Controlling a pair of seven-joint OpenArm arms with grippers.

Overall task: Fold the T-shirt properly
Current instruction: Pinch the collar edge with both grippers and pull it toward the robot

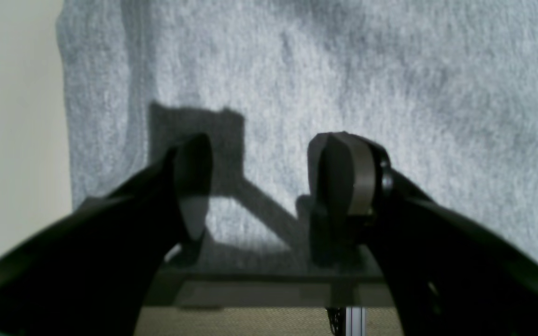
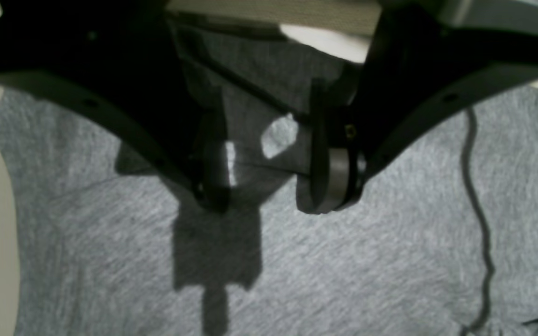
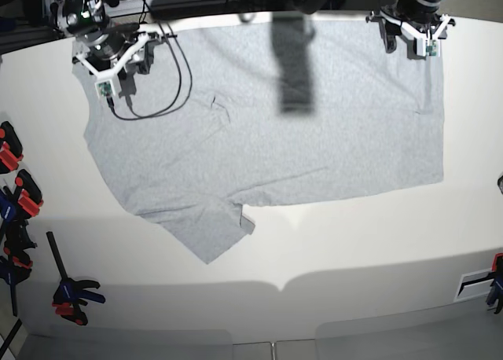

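Note:
The light grey T-shirt [image 3: 275,140] lies spread flat on the white table [image 3: 354,234], plain side up, with one sleeve [image 3: 212,234] pointing toward the front edge. My left gripper [image 3: 409,39] hovers over the shirt's far right corner. In the left wrist view the left gripper [image 1: 264,154] is open, and only grey T-shirt fabric [image 1: 343,70] shows between its fingers. My right gripper [image 3: 124,61] sits at the shirt's far left corner. Seen from the right wrist, the right gripper [image 2: 269,200] is open just above the T-shirt cloth [image 2: 343,261] and holds nothing.
A black cable [image 3: 161,85] loops over the shirt beside the right arm and shows as a dark cable line [image 2: 479,210] in the right wrist view. Red, black and blue clamps [image 3: 16,187] line the table's left edge. Another clamp [image 3: 495,285] sits at the right edge.

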